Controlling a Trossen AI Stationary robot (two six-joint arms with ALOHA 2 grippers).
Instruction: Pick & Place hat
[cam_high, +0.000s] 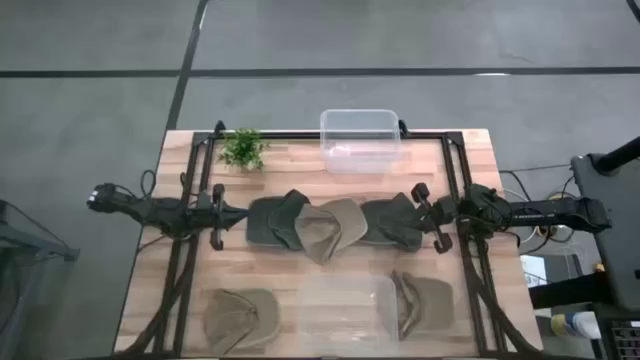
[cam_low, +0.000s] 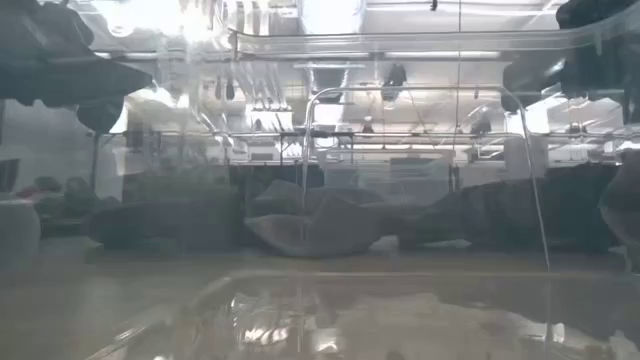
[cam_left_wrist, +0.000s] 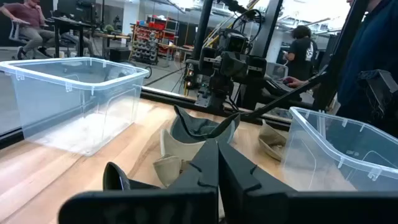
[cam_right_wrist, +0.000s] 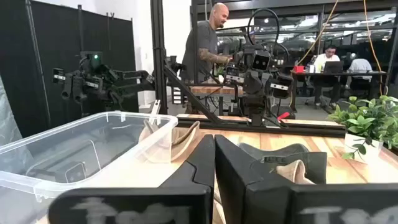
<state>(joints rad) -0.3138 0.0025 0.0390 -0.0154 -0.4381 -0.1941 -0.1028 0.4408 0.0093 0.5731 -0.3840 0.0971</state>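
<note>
Several caps lie in a row across the table's middle: a dark cap (cam_high: 273, 221), a tan cap (cam_high: 331, 229) and another dark cap (cam_high: 393, 221). Two more tan caps rest near the front edge, one on the left (cam_high: 240, 318) and one on the right (cam_high: 421, 301). My left gripper (cam_high: 234, 213) is shut, just off the left end of the row; its wrist view shows the shut fingers (cam_left_wrist: 217, 165) pointing at the dark cap (cam_left_wrist: 199, 129). My right gripper (cam_high: 418, 213) is shut too, at the row's right end, its fingers (cam_right_wrist: 214, 158) aimed at the dark cap (cam_right_wrist: 283, 155).
A clear plastic bin (cam_high: 360, 139) stands at the far edge and a second one (cam_high: 344, 312) at the near edge between the two tan caps. A small potted plant (cam_high: 243, 149) sits at the far left. People show in the room beyond the table.
</note>
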